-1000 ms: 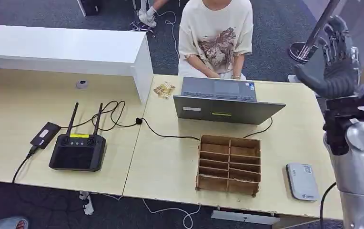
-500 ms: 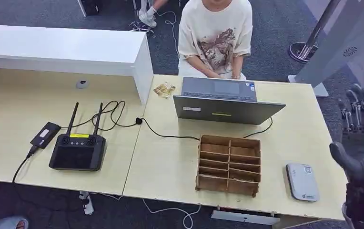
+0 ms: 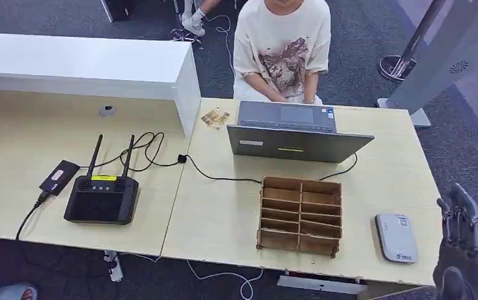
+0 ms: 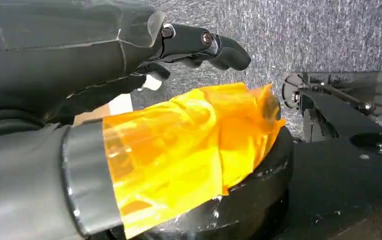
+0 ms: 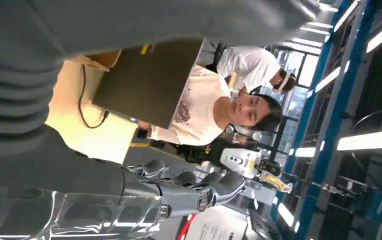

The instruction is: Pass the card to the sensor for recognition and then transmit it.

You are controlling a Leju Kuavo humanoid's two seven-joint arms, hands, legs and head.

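- Grey carpet surrounds a pale wooden table (image 3: 218, 212), where a person (image 3: 283, 47) in a cream printed shirt sits at the far side behind an open grey laptop (image 3: 296, 134).
- Near the front edge stands a brown wooden divider box (image 3: 300, 215); just to its right lies the flat grey card sensor (image 3: 396, 237).
- On the table's left part sits a black controller with two antennas (image 3: 102, 195), cabled, with a small black device (image 3: 59, 177) beside it.
- A small printed card lies just left of the laptop.
- The right hand (image 3: 463, 256) hangs off the table's front right corner, fingers (image 5: 199, 192) straight and apart, holding nothing.
- The left hand (image 4: 104, 65) hangs over the carpet, its dark fingers (image 4: 209, 47) extended and empty.
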